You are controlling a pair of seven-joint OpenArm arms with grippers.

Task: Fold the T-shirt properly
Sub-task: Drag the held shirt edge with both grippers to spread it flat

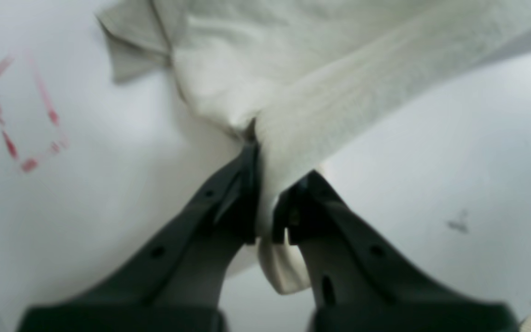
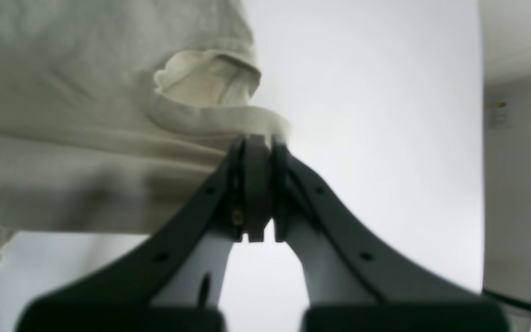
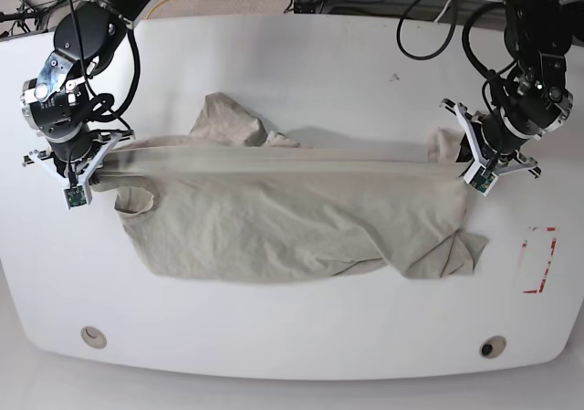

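Note:
The pale beige T-shirt [image 3: 292,218] lies crumpled across the middle of the white table [image 3: 301,63]. Its upper edge is pulled into a taut band between my two grippers. On the right of the base view, my left gripper [image 3: 463,161] is shut on a bunch of the cloth. The left wrist view shows the T-shirt [image 1: 256,60] pinched between the left gripper's [image 1: 280,162] dark fingers, with a bit sticking out below. At the left of the base view, my right gripper [image 3: 99,162] is shut on the other end. There the T-shirt [image 2: 85,138] meets the right gripper's [image 2: 258,140] tips.
A red dashed rectangle [image 3: 538,259] is marked on the table to the right of the shirt, also visible as the red mark [image 1: 21,115] in the left wrist view. Two round holes [image 3: 92,336] [image 3: 493,347] sit near the front edge. Cables [image 3: 429,8] run behind the table.

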